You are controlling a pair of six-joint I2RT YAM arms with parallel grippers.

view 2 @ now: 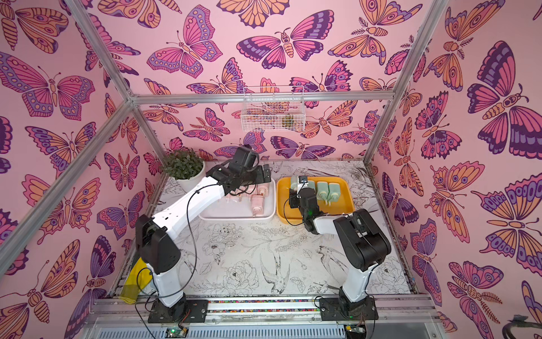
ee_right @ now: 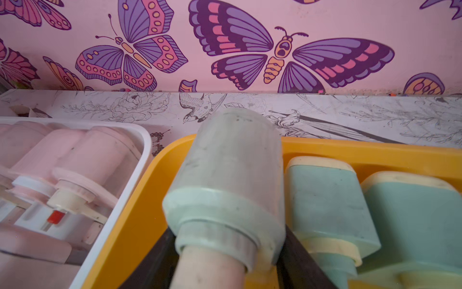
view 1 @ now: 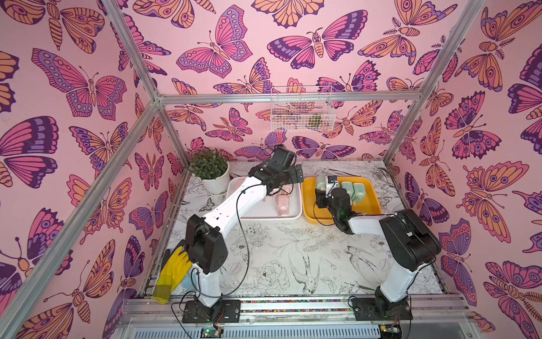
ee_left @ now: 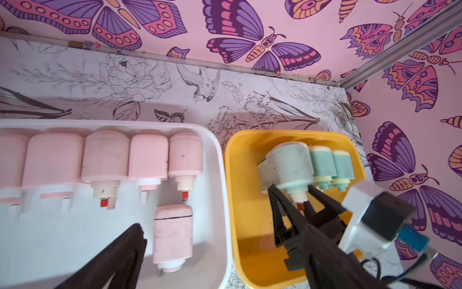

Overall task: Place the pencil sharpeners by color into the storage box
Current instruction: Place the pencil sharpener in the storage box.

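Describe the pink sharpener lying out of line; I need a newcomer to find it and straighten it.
Find the white tray, left of the yellow tray. A row of pink sharpeners lines its far wall; the lone pink sharpener lies nearer the robot, by the end closest to the yellow tray. It alone sits outside the row.

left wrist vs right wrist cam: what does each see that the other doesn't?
Left wrist only: the right gripper from outside, its wrist camera, the red tip of the pale mint sharpener it grips, the frame post. Right wrist only: close-up of its fingers flanking that sharpener's collar. Both: white tray with pink sharpeners, yellow tray, two green sharpeners.
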